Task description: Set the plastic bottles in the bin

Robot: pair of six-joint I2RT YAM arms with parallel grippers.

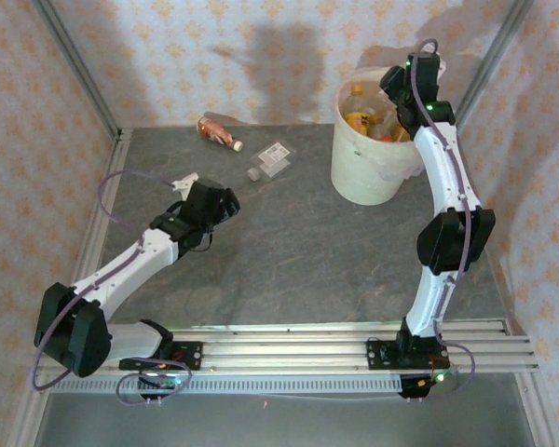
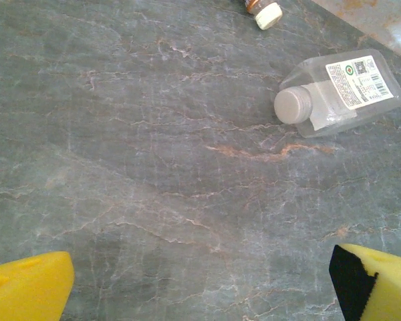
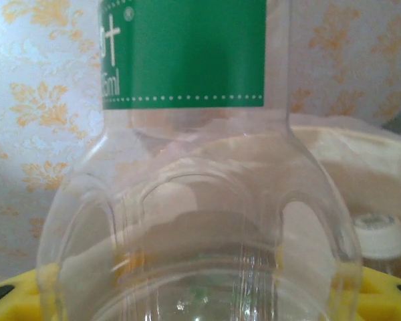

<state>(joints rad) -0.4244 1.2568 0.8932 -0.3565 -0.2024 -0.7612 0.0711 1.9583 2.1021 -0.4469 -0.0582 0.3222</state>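
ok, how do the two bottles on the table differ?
The brown bottle is tinted orange-brown; the clear bottle is see-through with a white label. The brown bottle's cap is white, the clear bottle's grey. The brown bottle lies nearer the back wall than the clear bottle. Both lie on their sides.

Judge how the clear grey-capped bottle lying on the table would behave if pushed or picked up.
The clear bottle has flat sides and lies on one of them, so it would probably slide rather than roll. Nothing coloured shows inside it, so it is likely light for its size. Its smooth plastic may slip in a loose grip.
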